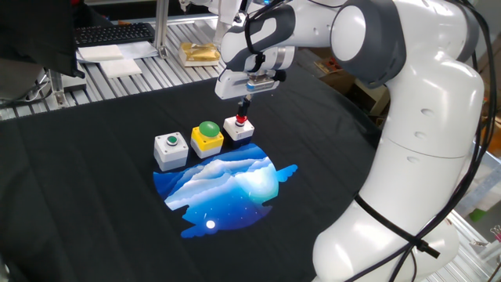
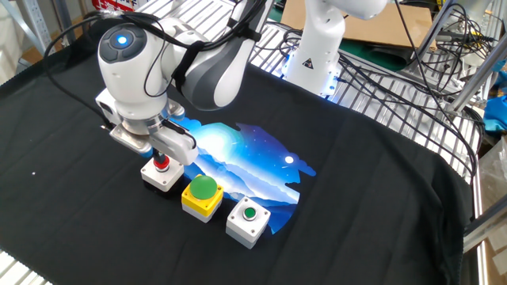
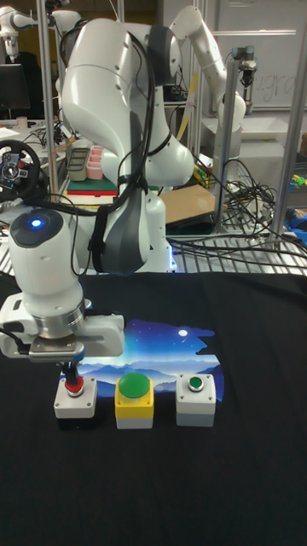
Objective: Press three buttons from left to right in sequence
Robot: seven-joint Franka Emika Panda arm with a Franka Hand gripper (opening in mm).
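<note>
The jaws point(image 1: 245, 108) pressed down on the white box with red button point(image 1: 239, 127), beside the yellow box point(image 1: 207, 138). They were shut. This looked like the last press; lifting off seemed next.

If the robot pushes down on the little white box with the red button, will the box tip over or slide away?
Probably not. The white box looks squat with a flat base on the black cloth, so a push straight down from the gripper should pin it. The cloth likely grips it too. A sideways shove might slide it, since it looks small and light.
</note>
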